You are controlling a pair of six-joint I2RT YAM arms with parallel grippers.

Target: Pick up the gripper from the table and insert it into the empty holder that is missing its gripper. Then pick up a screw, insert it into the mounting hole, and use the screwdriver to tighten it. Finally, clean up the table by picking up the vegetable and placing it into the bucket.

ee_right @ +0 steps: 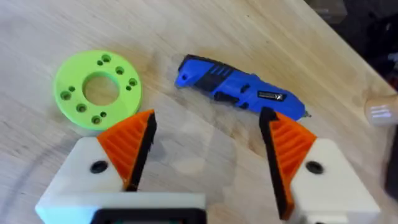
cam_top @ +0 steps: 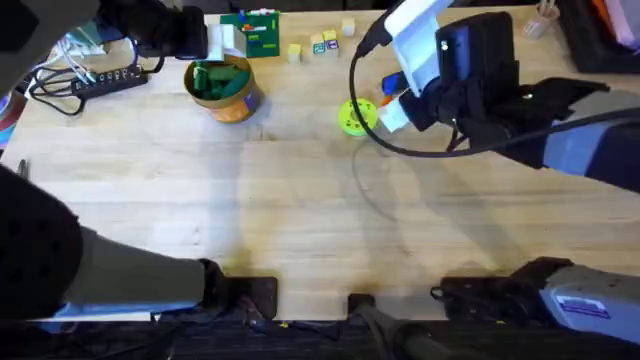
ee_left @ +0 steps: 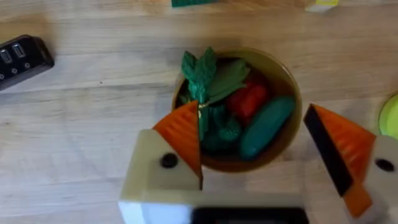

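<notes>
hovering left hand (ee_left: 255, 165) spread above bucket (ee_left: 287, 81), screwdriver (ee_right: 239, 87) lying on table (ee_right: 205, 37)

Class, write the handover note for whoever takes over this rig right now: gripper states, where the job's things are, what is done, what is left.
Left gripper: open, empty, hovering over the bucket.
Right gripper: open, empty, above the table beside the blue screwdriver and the green ring disc.
Bucket: holds toy vegetables, including a dark green knobbly one, so the cleanup looks done.
Screwdriver lies flat on the table, not held.
Cannot tell from these views: whether the pad is in its holder and the screw tightened. Check those first.
</notes>
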